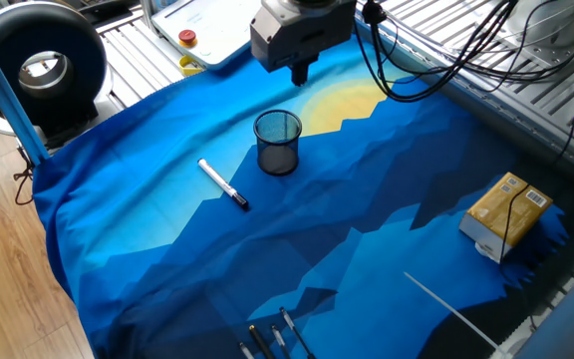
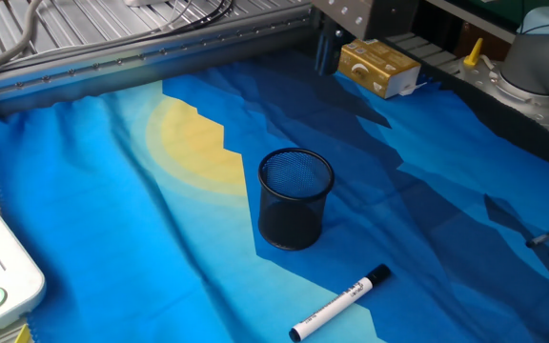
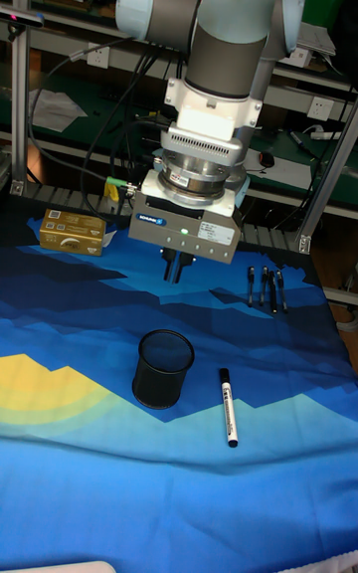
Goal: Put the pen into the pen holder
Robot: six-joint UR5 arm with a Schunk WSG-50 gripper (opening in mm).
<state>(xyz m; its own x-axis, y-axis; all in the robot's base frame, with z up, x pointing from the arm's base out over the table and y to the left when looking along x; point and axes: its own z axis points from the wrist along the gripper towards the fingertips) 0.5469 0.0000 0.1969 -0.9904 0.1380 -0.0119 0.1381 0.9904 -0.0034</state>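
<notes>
Nearest to us in the tall fixed view, the pen (image 3: pixel 228 406) lies flat on the cloth (image 3: pixel 89 474), just beside the holder (image 3: pixel 163 366) but apart from it; it is slim and white with small dark print along the barrel and a black cap. In the other fixed view the pen (image 2: pixel 340 302) is fully in frame, its black cap pointing right, past the holder (image 2: pixel 294 198). The holder stands upright, a round black mesh cup with a dark rim; we can see the cloth through its sides, and it looks empty. Above and behind it hangs the gripper (image 3: pixel 174 266), well clear of the cloth. Its fingers sit close together with nothing between them, so we read it as closed and empty. In one fixed view only the tip (image 1: pixel 300 71) shows below the body, and the other fixed view cuts it off at the top edge (image 2: pixel 328 51). Farther back lie dark pens (image 3: pixel 266 288), too small to count surely, and a yellow box (image 3: pixel 72 231) at the cloth's far edge.
</notes>
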